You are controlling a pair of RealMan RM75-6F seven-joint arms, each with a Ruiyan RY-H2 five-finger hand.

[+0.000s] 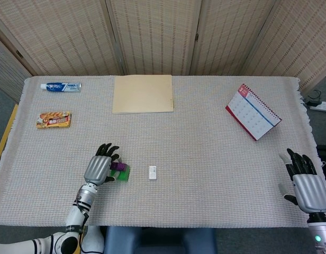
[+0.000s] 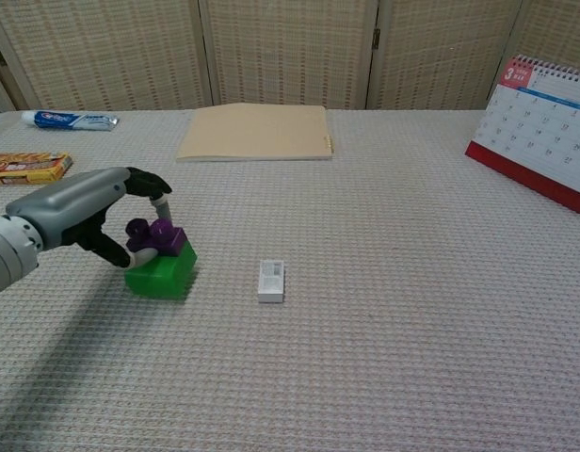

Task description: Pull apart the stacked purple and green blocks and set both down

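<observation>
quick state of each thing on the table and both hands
purple block: stacked on green block, pinched by left robot hand
green block: on table, under purple
left robot hand: pinching purple block
right robot hand: open, holding nothing
calendar: standing

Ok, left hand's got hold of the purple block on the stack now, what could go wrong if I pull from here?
1. The left hand pinches the purple block alone, while the right hand sits open above the right table edge. Nothing pins the green block, so the whole stack may lift together.
2. The green block already looks slightly tilted in the chest view. A sideways pull could tip or drag it toward the small white box.
</observation>
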